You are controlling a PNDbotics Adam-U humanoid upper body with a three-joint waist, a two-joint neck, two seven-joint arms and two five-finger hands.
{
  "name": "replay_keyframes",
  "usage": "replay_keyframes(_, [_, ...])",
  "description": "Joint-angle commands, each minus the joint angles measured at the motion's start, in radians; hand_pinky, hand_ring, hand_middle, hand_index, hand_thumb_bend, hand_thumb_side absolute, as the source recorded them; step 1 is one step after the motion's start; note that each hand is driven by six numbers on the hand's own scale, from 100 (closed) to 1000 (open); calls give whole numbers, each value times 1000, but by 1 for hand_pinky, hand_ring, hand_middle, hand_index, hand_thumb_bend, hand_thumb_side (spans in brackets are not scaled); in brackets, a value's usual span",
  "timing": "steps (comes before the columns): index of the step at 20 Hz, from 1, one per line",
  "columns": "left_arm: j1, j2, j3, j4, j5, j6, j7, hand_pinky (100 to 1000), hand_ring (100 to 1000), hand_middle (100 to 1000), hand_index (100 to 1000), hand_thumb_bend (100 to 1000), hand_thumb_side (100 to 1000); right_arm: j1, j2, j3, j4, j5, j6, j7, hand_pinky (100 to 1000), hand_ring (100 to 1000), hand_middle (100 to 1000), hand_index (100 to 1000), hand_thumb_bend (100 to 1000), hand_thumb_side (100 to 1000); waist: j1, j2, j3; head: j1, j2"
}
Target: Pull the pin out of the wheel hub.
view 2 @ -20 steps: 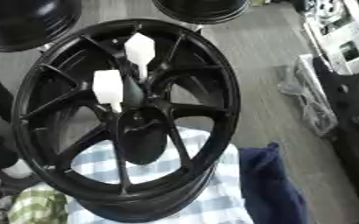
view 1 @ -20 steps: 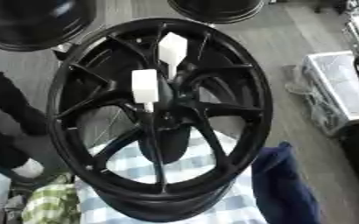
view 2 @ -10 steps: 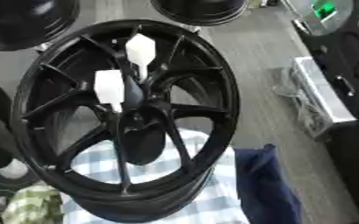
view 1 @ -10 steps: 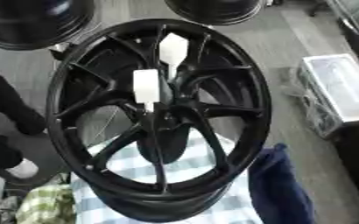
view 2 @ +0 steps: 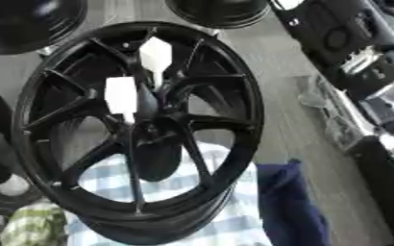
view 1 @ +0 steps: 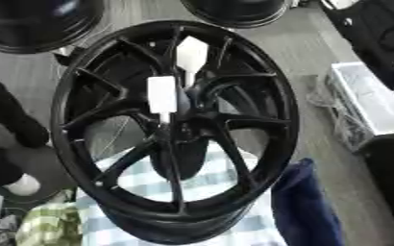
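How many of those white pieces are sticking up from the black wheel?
2. One white piece stands near the wheel centre; the other sits farther back, towards the far rim. Spokes could hide more.

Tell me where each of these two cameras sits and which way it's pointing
Left eye view: in the head, looking down at the black wheel; the right hand shows at the upper right edge.
Right eye view: beside it, same downward look, with more clutter at the right; the right hand shows at the upper right.
Both share the two white pins near the hub and the checked cloth.

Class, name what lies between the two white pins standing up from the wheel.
Only a black spoke of the wheel hub, seen in both views, separates the near pin from the far pin.
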Motion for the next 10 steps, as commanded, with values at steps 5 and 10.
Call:
replay_keyframes(5, [-2, 22, 15, -12, -6, 3, 8, 747, 705, 704, 681, 228, 675, -39, -14, -5, 58, 28, -137, 137, 885, 837, 830, 895, 473, 408, -4, -9, -4, -5, -15])
replay_keyframes(10, [-1, 28, 15, -11, -8, 7, 7, 747, 705, 704, 681, 227, 678, -50, -38, -24, 57, -20, -233, 233, 893, 840, 833, 896, 477, 390, -11, -3, -8, -4, -19])
